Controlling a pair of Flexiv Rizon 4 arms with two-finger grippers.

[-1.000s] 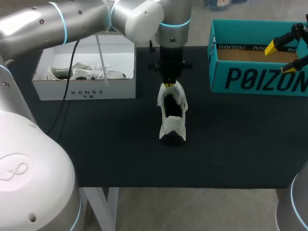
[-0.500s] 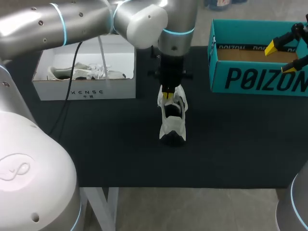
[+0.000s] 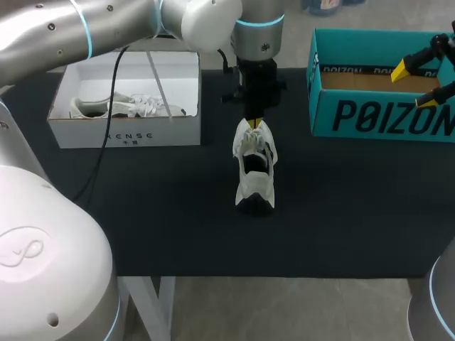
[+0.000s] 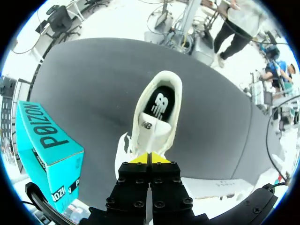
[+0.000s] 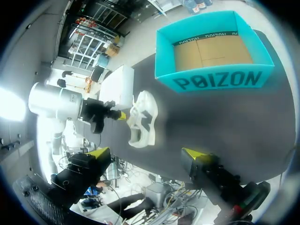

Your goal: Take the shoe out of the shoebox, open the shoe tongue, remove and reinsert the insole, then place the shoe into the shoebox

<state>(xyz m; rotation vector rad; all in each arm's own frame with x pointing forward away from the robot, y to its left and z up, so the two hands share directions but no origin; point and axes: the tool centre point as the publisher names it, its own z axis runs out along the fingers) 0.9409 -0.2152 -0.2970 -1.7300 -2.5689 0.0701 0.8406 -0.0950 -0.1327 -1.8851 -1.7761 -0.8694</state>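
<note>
Head view: black table, white shoebox on your left with another shoe lying in it, open-topped teal shoebox on your right. The shoe is out of the box. It stands on its sole mid-table between the two boxes, well apart from both, heel toward the near edge.

Your left hand comes down over the laces toward the toe, fingers pressed tight together. In the left wrist view the top edge of the tongue looks free, ahead of the fingertips. Your right hand hangs over the teal shoebox, fingers spread wide, holding nothing.

My read: you're on the tongue-opening step. Notes:
- Pull the tongue up and away from the heel, along the shoe's long axis. Nothing braces the shoe, so a sideways pull will likely tip or spin it.
- The tongue has a thin edge of soft fabric and could slip out. Go slow.
- If the shoe starts lifting with the pull, bring the right hand in to pin the heel.
- The insole shows dark in the opening and lies flat. Get the tongue well clear first so the fingers have room at the insole's heel edge.
</note>
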